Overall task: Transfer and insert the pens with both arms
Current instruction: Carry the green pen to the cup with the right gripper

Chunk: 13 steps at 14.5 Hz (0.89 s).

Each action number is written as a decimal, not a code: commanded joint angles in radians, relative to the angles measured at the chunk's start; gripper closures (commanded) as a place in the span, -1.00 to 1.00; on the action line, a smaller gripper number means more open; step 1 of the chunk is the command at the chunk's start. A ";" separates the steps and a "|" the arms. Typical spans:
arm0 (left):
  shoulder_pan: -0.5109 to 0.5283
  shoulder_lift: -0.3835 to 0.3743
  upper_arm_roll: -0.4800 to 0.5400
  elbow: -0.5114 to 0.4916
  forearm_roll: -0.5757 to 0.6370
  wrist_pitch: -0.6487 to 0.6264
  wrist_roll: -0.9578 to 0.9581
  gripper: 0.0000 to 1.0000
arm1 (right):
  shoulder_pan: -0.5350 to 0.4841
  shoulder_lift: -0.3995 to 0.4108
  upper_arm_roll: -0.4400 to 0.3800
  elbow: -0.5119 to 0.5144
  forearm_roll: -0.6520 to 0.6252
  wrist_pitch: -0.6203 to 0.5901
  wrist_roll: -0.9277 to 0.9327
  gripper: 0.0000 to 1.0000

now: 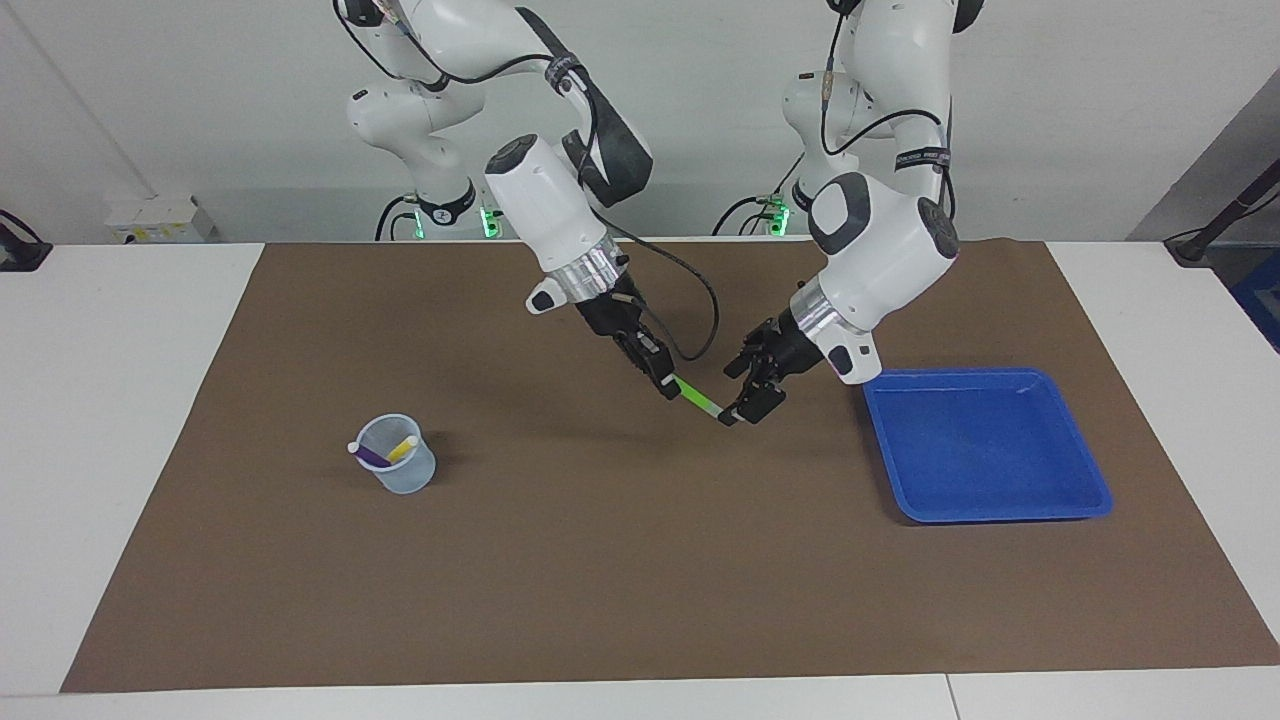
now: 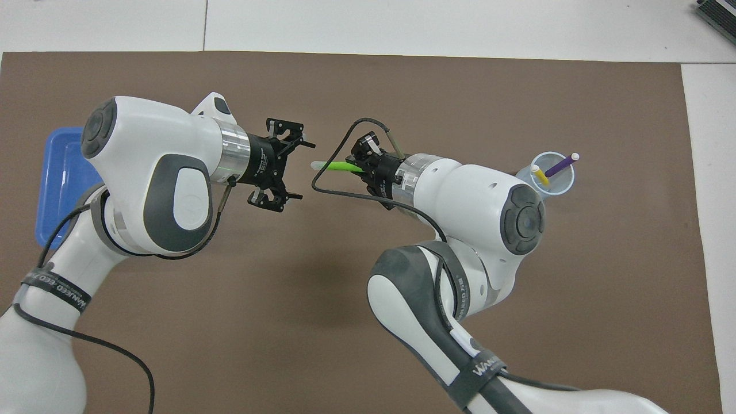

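Beside blue tray [image 1: 1090, 500], left claw [image 1: 752, 390], green pen [image 1: 697, 398]

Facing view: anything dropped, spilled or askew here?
Nothing stands out. The right hand holds the green pen over the mat; the purple pen and yellow pen lean inside the cup.

My mat [image 1: 620, 580] covers most of the tabletop [image 1: 110, 420]. Cup [image 1: 398, 456] sits twd my right arm's end w/ two pens [image 1: 385, 452] in it — tray [image 1: 985, 445] twd my left arm's end. Third pen [image 1: 698, 398] is up over mid-mat, btwn cup and tray.
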 commanded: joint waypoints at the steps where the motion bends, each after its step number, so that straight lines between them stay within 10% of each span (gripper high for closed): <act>1: 0.046 -0.037 0.001 -0.019 0.181 -0.086 0.068 -1.00 | -0.036 -0.031 -0.006 -0.007 -0.006 -0.120 -0.143 1.00; 6: 0.155 -0.060 0.002 -0.014 0.307 -0.179 0.491 -1.00 | -0.137 -0.082 -0.002 -0.001 -0.351 -0.303 -0.304 1.00; 13: 0.279 -0.090 0.002 0.018 0.561 -0.190 1.097 -1.00 | -0.246 -0.138 -0.003 0.049 -0.489 -0.481 -0.686 1.00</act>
